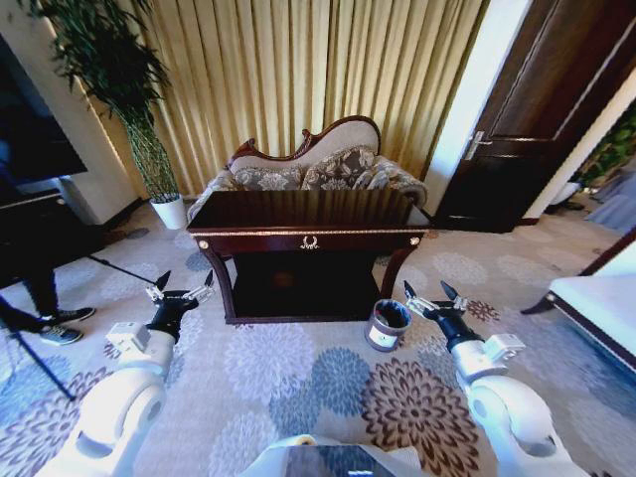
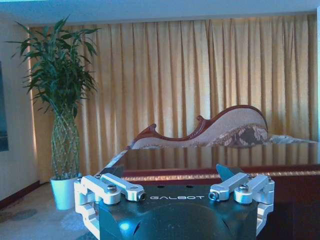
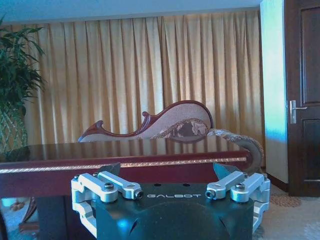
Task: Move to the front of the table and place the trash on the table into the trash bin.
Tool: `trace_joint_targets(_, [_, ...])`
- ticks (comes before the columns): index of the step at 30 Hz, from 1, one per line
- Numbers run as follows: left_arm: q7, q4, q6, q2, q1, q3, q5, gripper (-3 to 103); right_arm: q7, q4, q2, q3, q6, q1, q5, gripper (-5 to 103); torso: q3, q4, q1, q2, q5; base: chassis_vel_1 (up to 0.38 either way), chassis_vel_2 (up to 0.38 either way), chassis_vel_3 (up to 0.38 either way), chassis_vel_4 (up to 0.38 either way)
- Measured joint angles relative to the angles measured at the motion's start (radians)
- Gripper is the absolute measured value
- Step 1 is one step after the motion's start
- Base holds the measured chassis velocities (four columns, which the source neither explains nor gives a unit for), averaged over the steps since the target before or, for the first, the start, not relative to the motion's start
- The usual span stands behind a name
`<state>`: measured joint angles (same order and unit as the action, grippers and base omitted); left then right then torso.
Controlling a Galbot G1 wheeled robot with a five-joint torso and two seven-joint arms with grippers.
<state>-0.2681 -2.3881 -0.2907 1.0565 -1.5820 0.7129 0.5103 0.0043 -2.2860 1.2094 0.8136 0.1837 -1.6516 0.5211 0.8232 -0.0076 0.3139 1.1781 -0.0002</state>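
Note:
The dark glossy table [image 1: 308,211] stands straight ahead across the patterned carpet, its gold ornament facing me. The trash is out of view; the table top looks bare and reflective. The small round trash bin [image 1: 388,325] sits on the floor by the table's front right leg. My left gripper [image 1: 184,288] hovers open, low in front of the table's left leg. My right gripper [image 1: 427,293] is open too, just right of the bin. The left wrist view has the left gripper [image 2: 170,172] level with the table [image 2: 225,155]. In the right wrist view the right gripper [image 3: 167,170] faces the table [image 3: 125,150].
A carved floral sofa [image 1: 318,169] stands behind the table, before gold curtains. A tall plant in a white pot [image 1: 171,211] is at the back left, a dark door [image 1: 537,109] at the right. A person's legs [image 1: 40,298] and a pale furniture edge [image 1: 596,298] flank the carpet.

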Motion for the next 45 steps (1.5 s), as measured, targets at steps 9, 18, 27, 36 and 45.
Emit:
trace_joint_targets(9, [0.001,-0.001,0.004,0.004,-0.007,0.001,-0.004,100,0.001,-0.004,0.001,0.001,-0.005,-0.006,0.000,100,0.000,0.0001,0.000,0.000,-0.0006,0.357,-0.351,-0.366,0.359])
trace_joint_targets(18, [0.002,-0.002,0.006,0.013,-0.009,-0.005,-0.006,100,0.000,0.022,0.001,-0.007,-0.016,0.006,0.000,100,0.000,-0.0001,-0.001,0.001,0.0004,0.311,-0.271,-0.286,0.284])
trace_joint_targets(27, [-0.003,-0.017,0.005,0.029,-0.028,-0.007,-0.007,100,0.000,0.084,-0.010,-0.012,-0.018,0.044,0.003,100,0.001,0.0001,0.002,-0.001,0.0008,0.023,-0.014,-0.032,0.010])
trace_joint_targets(36, [-0.054,-0.038,0.030,0.039,-0.074,0.004,0.024,100,0.001,0.120,-0.027,-0.024,-0.009,0.046,0.024,100,0.000,0.0000,0.000,0.000,0.0001,-0.028,0.025,0.048,-0.006])
trace_joint_targets(45, [-0.064,-0.037,0.045,0.061,-0.085,0.011,0.035,100,0.031,0.089,-0.045,-0.017,0.007,0.049,0.041,100,0.000,0.0000,0.000,0.000,0.0003,0.000,0.000,0.000,0.000])
